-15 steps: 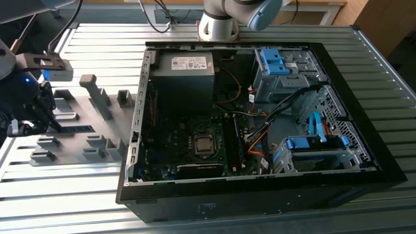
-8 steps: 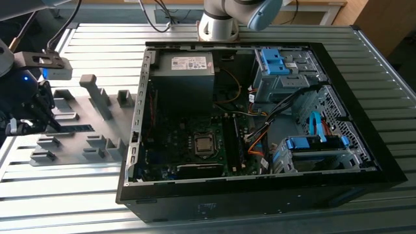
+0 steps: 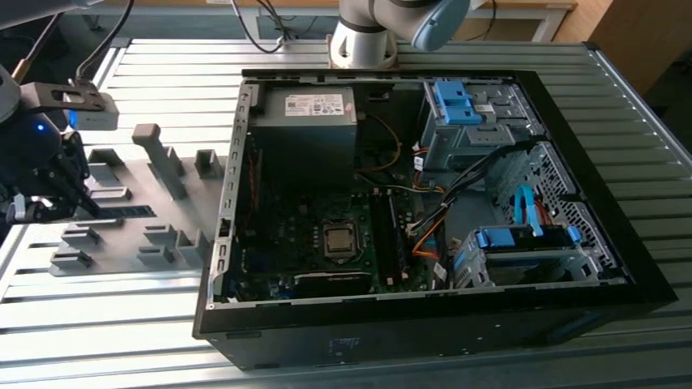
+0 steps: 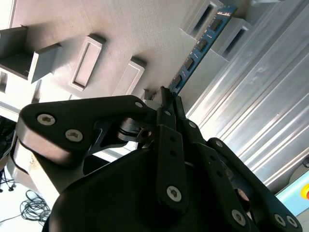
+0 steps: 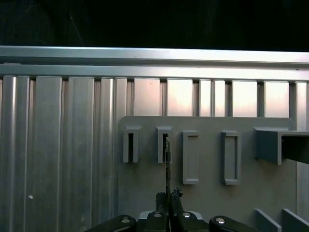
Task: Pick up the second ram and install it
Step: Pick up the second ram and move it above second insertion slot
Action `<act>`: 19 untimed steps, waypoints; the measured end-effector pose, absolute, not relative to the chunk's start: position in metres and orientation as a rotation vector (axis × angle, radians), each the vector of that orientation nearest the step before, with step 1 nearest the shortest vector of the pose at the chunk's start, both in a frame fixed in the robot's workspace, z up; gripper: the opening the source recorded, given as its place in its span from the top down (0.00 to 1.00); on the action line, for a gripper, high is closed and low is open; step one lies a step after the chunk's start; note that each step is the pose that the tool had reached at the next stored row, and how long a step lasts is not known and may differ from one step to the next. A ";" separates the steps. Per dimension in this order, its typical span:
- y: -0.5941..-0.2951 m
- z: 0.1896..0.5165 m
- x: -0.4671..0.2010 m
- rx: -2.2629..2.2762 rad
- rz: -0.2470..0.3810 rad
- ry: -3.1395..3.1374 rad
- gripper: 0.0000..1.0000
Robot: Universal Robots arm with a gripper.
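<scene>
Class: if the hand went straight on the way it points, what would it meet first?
The second ram: the hand looks shut on its near end. Straight beyond lies the grey holder tray, though depth is unclear.

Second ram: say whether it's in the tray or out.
Out. The second ram's far end is free above the tray; end effector grips the near end.

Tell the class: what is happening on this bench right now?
A robot arm's claw is closed on one end of the second ram, a blue-green stick whose far end is free above the grey holder tray. The open computer case stands beside the tray on the slatted table.
</scene>
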State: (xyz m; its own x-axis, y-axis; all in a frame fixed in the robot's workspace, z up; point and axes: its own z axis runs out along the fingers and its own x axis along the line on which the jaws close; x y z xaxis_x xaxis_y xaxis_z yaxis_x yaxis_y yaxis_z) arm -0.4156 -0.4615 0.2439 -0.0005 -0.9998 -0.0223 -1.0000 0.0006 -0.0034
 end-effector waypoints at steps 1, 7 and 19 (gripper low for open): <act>-0.461 0.245 -0.416 -2.208 0.021 2.209 0.86; -0.461 0.248 -0.416 -2.208 0.021 2.209 0.86; -0.461 0.251 -0.416 -2.208 0.021 2.209 0.86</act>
